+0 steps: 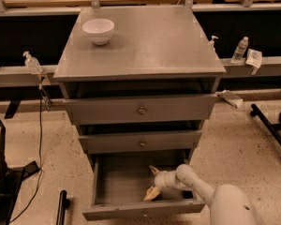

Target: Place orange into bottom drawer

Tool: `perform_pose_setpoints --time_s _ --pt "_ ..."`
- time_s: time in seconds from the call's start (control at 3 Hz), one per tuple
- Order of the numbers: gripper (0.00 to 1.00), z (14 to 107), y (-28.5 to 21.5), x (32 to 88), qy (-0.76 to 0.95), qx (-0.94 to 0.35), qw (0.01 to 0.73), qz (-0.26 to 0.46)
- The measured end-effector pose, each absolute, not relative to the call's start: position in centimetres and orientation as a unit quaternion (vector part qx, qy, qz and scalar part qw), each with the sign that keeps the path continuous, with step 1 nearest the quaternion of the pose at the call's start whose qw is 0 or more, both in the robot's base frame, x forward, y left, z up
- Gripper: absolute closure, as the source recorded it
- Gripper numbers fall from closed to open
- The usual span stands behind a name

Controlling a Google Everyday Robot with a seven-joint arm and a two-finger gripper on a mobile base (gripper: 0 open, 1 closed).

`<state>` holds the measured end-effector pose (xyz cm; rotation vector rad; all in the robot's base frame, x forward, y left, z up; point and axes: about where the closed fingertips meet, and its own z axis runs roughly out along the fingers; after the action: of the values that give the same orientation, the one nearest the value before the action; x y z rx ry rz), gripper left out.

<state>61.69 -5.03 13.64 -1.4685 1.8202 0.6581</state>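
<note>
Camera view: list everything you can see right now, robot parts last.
cabinet: one, grey, centre.
bowl: one, white, back left of the cabinet top.
top drawer: one, grey, pushed in.
middle drawer: one, grey, slightly pulled out.
bottom drawer: one, grey, pulled out.
orange: none visible.
pump bottle: one, clear, left ledge.
water bottle: one, clear, right ledge.
black stand: one, floor at right.
arm: one, white, reaching in from lower right.
gripper: one, beige fingers open, inside the bottom drawer.
</note>
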Motion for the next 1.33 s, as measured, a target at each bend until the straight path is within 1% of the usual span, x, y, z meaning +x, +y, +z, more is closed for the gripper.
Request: perform_pose_setpoints --time_s 0.33,0.67,1.0,1.33 --pt "0.0 14.8 -5.1 61.6 0.692 -0.553 0.373 0.274" --pt "0.0 18.5 -5.6 61.5 0.669 -0.543 0.419 0.288" --pt "0.0 22.3 -7.3 60.6 0.655 -0.528 0.455 0.292" --pt "0.0 24.8 -11.3 58.4 0.669 -0.505 0.467 0.282"
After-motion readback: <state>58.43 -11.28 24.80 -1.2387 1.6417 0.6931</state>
